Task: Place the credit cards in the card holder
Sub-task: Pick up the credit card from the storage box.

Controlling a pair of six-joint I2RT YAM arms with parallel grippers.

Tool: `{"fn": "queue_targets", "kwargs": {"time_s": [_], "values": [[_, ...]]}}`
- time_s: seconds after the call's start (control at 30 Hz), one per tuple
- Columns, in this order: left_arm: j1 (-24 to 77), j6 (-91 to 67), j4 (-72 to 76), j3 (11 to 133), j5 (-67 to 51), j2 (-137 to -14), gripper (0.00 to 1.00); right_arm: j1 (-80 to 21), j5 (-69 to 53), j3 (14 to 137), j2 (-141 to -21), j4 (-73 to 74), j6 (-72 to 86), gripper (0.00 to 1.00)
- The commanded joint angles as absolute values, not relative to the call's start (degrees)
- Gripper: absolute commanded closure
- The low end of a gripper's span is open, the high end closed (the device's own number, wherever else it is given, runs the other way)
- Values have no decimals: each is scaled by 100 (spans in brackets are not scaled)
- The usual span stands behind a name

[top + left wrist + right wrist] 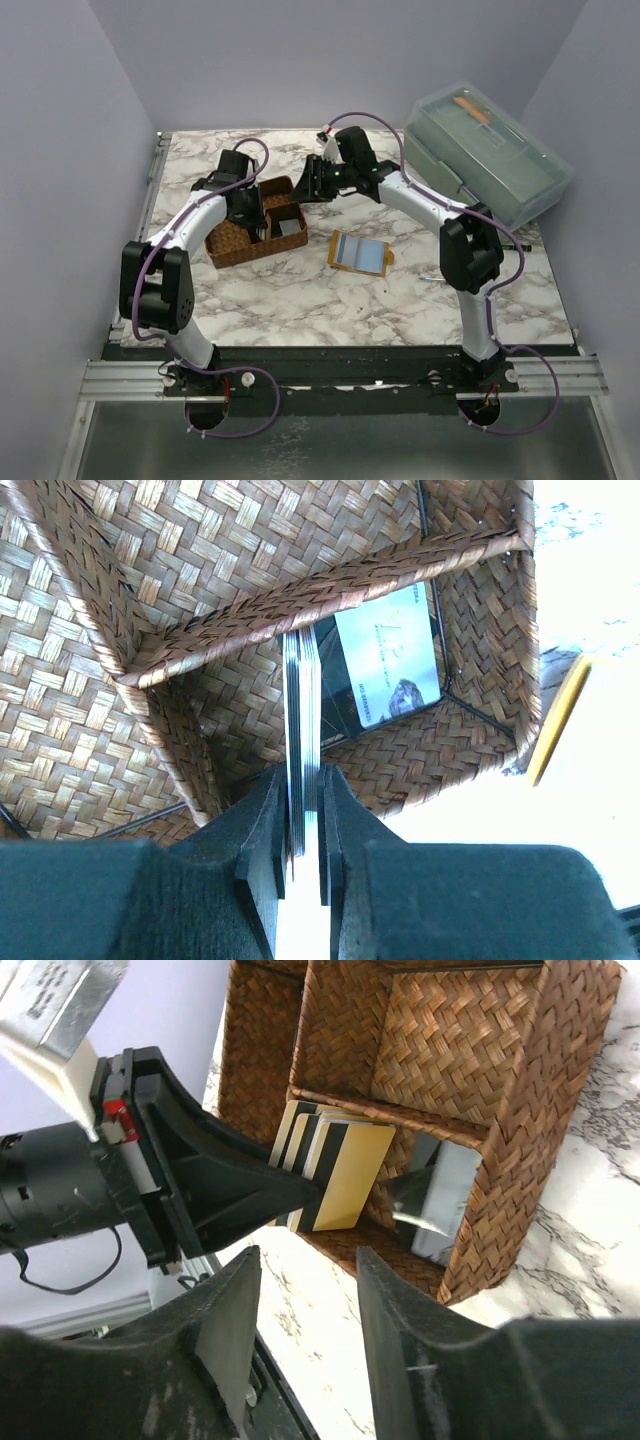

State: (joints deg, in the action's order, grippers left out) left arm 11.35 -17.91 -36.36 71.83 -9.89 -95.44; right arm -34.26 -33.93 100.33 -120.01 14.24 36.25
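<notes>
I see plain pale lilac-grey walls (330, 60) closing the cell on three sides. Around and below the left fingers (265, 840) and right fingers (225, 1330) spreads a white marble-patterned tabletop (300, 300) with grey veins. Well to the right of the right fingers, a translucent grey-green lidded plastic box (490, 150) sits at the table's far corner. Nearer than the fingers, silver aluminium rails (125, 380) line the near edge, then a dull sheet-metal floor panel (330, 445). The light is even and soft.
</notes>
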Motion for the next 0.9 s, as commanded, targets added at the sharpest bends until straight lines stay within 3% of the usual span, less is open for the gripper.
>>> {"fn": "queue_targets", "kwargs": {"time_s": [0.0, 0.33, 0.87], "values": [[1064, -1481, -3246, 6932, -1282, -9086, 100, -3530, -3449, 10391, -12360, 1624, 3843, 50], [1063, -1370, -2716, 6431, -1429, -8560, 100, -3678, -3328, 10889, -12787, 1891, 4059, 39], [1068, -1642, -2462, 6203, -1451, -8706, 100, -3876, -3376, 10854, -13040, 1695, 3966, 34]]}}
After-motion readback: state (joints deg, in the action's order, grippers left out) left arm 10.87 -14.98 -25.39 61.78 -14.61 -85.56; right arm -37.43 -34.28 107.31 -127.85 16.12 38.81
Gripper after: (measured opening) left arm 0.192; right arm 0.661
